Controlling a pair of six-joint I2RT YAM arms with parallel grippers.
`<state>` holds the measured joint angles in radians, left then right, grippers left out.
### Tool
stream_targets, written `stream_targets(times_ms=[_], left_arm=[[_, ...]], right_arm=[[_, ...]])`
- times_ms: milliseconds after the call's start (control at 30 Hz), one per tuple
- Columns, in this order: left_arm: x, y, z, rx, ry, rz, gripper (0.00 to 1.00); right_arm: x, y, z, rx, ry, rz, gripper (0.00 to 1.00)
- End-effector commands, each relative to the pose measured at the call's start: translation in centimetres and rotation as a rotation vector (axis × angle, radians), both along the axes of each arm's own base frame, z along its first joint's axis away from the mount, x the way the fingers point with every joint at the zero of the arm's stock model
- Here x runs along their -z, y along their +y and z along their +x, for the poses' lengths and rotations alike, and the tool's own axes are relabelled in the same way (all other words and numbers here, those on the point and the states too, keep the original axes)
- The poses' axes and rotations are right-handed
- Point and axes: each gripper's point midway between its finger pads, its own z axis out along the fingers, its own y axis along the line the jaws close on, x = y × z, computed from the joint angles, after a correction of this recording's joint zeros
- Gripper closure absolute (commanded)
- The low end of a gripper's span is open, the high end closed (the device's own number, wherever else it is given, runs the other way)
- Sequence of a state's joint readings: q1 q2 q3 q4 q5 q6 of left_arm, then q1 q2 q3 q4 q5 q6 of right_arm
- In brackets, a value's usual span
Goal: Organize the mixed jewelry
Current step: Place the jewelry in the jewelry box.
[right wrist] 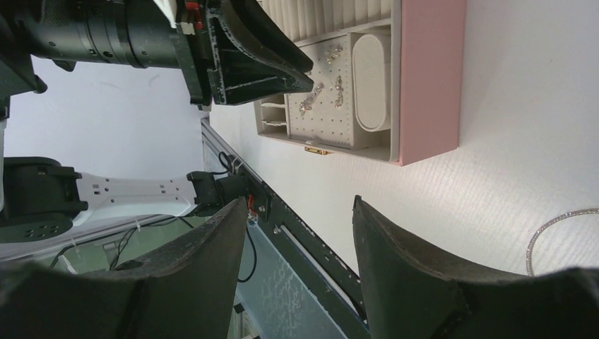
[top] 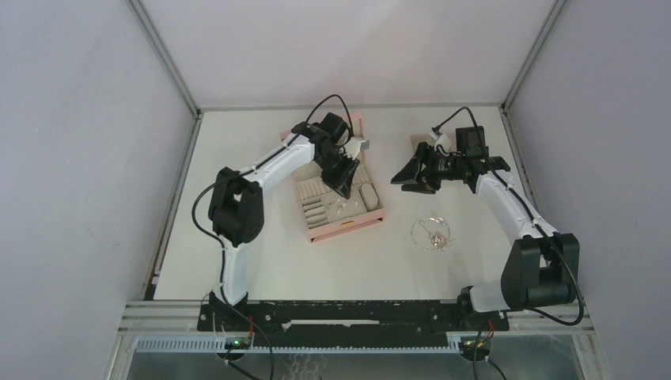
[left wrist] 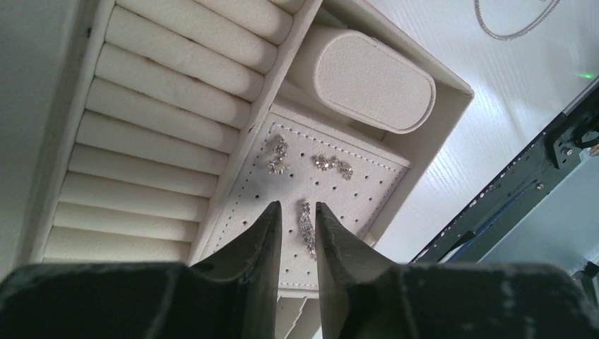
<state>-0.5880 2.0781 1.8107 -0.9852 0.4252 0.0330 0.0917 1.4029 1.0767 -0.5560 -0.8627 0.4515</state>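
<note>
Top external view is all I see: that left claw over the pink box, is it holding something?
Observer: No. The left wrist camera shows the left gripper slightly open, its tips either side of one sparkly earring lying on the perforated pad.
Operator: Any others there?
Observer: A second earring and a third earring lie farther along that pad.
Operator: And the right claw?
Observer: The right gripper is partly open, nothing between its fingers.

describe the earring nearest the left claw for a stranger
Find the pink rectangular box mid-table, then its perforated beige pad beside the oval beige cushion. Of three there, it is the sparkly silver earring lying alone between the left claw's tips.
</note>
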Motion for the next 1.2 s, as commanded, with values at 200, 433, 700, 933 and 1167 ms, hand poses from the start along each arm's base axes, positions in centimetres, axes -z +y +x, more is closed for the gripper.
stream_targets(times_ms=[200, 433, 700, 933, 1167], left_arm=[[-7.2, -0.3, -0.4, -0.015, -0.179, -0.078, 0.7], [-5.7, -0.9, -5.3, 0.086, -0.169, -0.093, 0.71], [-2.4, -2.4, -5.1, 0.055, -0.106, -0.075, 0.74], [-1.1, -2.7, -4.1, -0.004, -0.118, -0.059, 0.74], [-0.4, -1.8, -3.9, -0.043, -0.13, -0.018, 0.75]], right_arm=[[-2.6, -0.1, 0.9, -0.006, -0.118, -0.002, 0.36], [-2.6, 0.0, 0.9, -0.007, -0.114, -0.004, 0.37], [-2.5, 0.8, 0.5, -0.032, -0.114, 0.0, 0.37], [-2.4, 0.7, 0.2, -0.033, -0.111, -0.014, 0.37], [-2.1, 0.9, 0.3, -0.04, -0.103, -0.013, 0.37]])
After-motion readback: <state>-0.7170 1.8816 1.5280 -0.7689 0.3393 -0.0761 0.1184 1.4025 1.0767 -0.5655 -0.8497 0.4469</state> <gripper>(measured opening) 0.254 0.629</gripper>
